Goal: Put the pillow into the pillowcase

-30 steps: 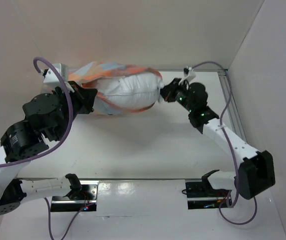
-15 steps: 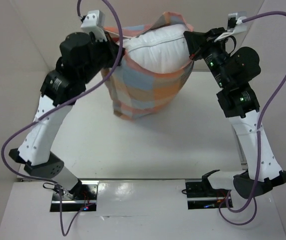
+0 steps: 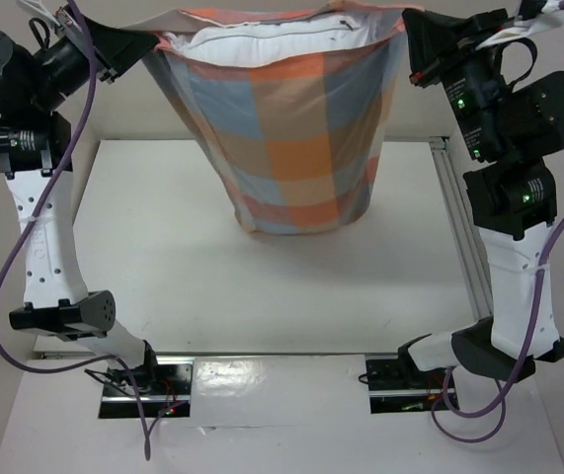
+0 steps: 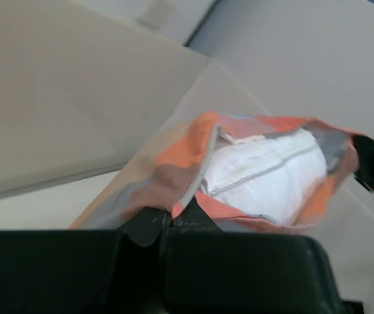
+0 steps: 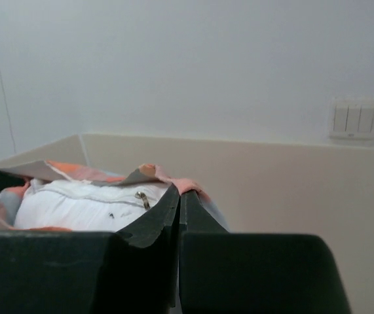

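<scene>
The checked pillowcase (image 3: 286, 128) hangs high above the table, mouth up, stretched between both arms. The white pillow (image 3: 272, 41) sits inside it, only its top edge with a zipper showing at the mouth. My left gripper (image 3: 148, 41) is shut on the left corner of the pillowcase mouth; the left wrist view shows the pillowcase hem (image 4: 183, 190) pinched in its jaws with the pillow (image 4: 265, 173) beyond. My right gripper (image 3: 407, 39) is shut on the right corner; the right wrist view shows the pillowcase (image 5: 187, 185) clamped and the pillow (image 5: 82, 206) below.
The white table (image 3: 262, 286) lies below the hanging pillowcase. A metal rail (image 3: 459, 232) runs along the table's right edge. Walls enclose the back and sides. Both arm bases stand at the near edge.
Both arms rose higher, lifting the pillowcase by its mouth corners. The pillow slid down inside, and the mouth stretched wider.
</scene>
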Controlling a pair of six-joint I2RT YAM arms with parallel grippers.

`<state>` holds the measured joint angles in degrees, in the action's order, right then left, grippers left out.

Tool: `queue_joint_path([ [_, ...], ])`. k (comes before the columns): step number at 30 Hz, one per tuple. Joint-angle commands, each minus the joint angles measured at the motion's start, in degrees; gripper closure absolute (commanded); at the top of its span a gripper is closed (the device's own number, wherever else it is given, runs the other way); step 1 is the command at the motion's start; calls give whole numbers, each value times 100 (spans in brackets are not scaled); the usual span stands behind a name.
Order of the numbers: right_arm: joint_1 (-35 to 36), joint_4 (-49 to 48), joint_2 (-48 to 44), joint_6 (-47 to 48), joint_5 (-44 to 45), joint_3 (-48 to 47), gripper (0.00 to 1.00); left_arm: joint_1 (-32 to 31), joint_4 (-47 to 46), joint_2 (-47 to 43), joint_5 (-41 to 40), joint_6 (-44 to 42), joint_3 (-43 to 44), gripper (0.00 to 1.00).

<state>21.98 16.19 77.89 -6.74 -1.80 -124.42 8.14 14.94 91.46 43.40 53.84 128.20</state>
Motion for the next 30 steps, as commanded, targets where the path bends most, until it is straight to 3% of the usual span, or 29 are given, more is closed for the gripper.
queue_joint_path([
  [1,8,-889,233,165,250,-706,100,99,-2398,-550,907,1154,301,100],
  [6,8,-704,806,217,566,-515,100,153,-3057,10,958,1907,504,100],
  [10,8,-704,991,217,567,-249,100,-426,-3576,616,1574,2332,127,100],
  [14,8,-775,931,94,357,-573,100,-884,-3655,1013,1944,2586,388,100],
  [17,8,-1098,520,-20,154,-742,100,-334,-4007,1067,1997,3122,1284,100],
  [19,8,-1336,193,-20,92,-314,100,124,-4366,884,1831,3569,1497,100],
  [21,8,-1617,-245,-20,92,48,100,711,-4657,533,1717,3633,1235,100],
  [23,8,-1688,-336,-20,268,496,100,794,-4431,-100,1471,3117,550,100],
  [26,8,-1426,-240,-151,462,1022,100,383,-3815,-532,1320,2377,-547,100],
  [28,8,-1267,24,-152,645,1357,100,92,-3972,-533,1320,2376,-1398,100],
  [30,8,-1197,252,-152,769,1701,100,-31,-4078,-324,1452,2315,-1622,100],
])
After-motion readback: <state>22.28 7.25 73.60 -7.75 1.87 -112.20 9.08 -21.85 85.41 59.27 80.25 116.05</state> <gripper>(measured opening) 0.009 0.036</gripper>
